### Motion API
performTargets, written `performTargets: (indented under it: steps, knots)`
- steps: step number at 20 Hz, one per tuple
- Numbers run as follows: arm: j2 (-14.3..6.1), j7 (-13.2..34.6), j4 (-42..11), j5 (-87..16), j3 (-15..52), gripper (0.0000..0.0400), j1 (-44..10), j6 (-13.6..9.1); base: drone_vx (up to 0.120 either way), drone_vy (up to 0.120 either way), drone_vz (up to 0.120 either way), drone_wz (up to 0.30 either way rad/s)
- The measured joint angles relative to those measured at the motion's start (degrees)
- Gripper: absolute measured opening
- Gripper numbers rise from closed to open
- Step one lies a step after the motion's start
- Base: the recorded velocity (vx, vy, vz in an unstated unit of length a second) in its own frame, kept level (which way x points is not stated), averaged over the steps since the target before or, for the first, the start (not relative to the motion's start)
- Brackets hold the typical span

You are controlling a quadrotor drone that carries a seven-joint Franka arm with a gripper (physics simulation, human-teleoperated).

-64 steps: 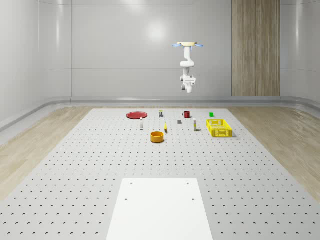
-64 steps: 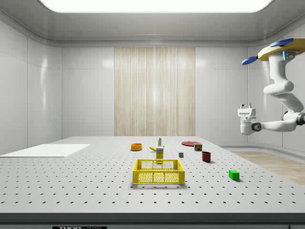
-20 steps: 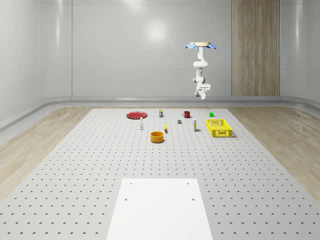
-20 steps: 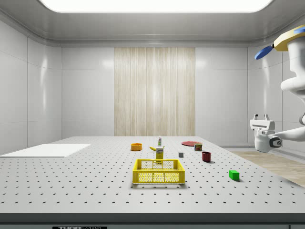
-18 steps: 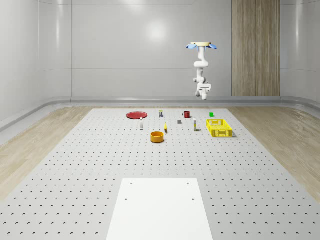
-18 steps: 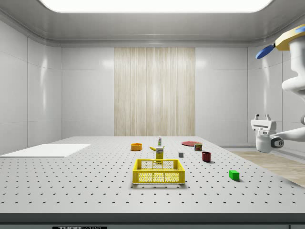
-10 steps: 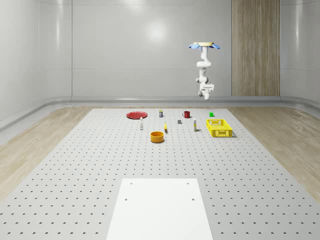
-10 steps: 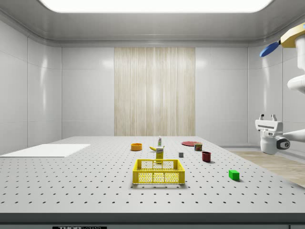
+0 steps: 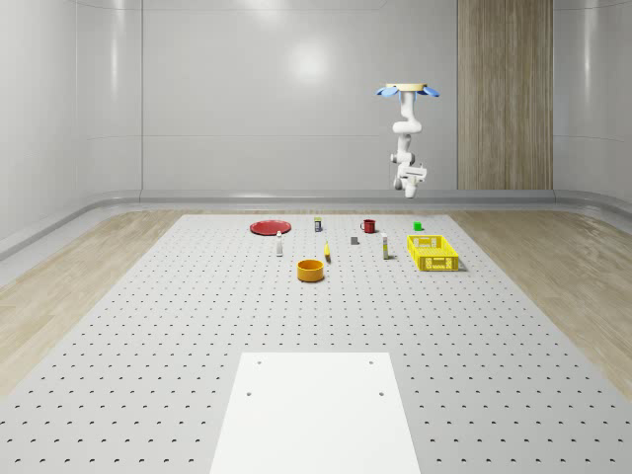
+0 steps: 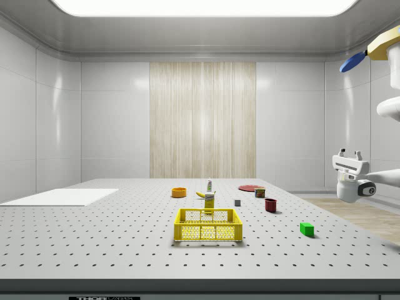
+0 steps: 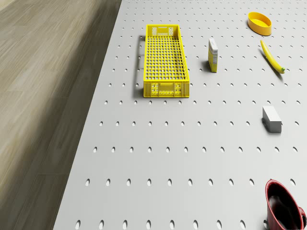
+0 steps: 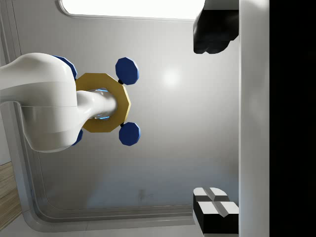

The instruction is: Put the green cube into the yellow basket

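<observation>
Overall, found a large perforated surface (image 9: 197, 326) carrying all items, with a white sheet (image 9: 316, 410) lying flat at its near end in the whole-scene view.

Recorded the drone (image 9: 407, 90) hovering high above the far end of the surface, roughly over the stretch between the red mug (image 9: 368, 226) and the green cube (image 9: 418, 226); in the side view, placed at the right edge, beyond the cube. Noted the arm (image 9: 406, 128) hanging beneath it and bent back at the wrist.

Found the tool (image 10: 349, 152) well above the surface, turned upward toward the drone body. Confirmed fingers (image 12: 215, 29) spread wide apart, with nothing between them.

Logged the yellow basket (image 11: 165, 60) upright on the surface near the edge that borders the wooden floor. Located the red plate (image 9: 268, 228) at the far end, towards the whole-scene view's left, and the orange bowl (image 9: 311, 270) nearer the middle. Noted a banana (image 11: 272, 57) near the bowl, a small carton (image 11: 213, 55) standing just beside the basket, and a grey block (image 11: 271, 118) between carton and mug.

Found the green cube resting on the surface beyond the basket's far end, apart from it, well below the tool and untouched.
</observation>
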Motion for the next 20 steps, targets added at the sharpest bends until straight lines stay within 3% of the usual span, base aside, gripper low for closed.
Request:
performTargets:
  steps: [5, 9, 12, 15, 17, 20]
  knots:
    - [-0.5, 1.3, -1.6, -9.4, 6.6, 0.04, -2.1, 0.4, 0.12, 0.0, -0.08, 0.0]
    - [-1.6, 3.7, -6.2, -24.0, 16.6, 0.04, -5.5, 1.2, 0.12, 0.0, -0.12, 0.0]
    - [-3.3, 7.2, -13.9, -40.4, 27.0, 0.04, -9.6, 1.9, 0.12, 0.0, -0.12, 0.0]
    - [-5.7, 12.9, -24.8, -59.9, 37.9, 0.04, -15.5, 1.9, 0.12, 0.0, -0.12, 0.0]
    - [-7.4, 17.9, -32.1, -72.5, 44.4, 0.04, -20.8, 0.8, 0.12, 0.0, -0.12, 0.0]
    - [-9.7, 25.5, -40.1, -87.7, 52.0, 0.04, -30.0, -2.7, 0.12, 0.0, -0.12, 0.0]
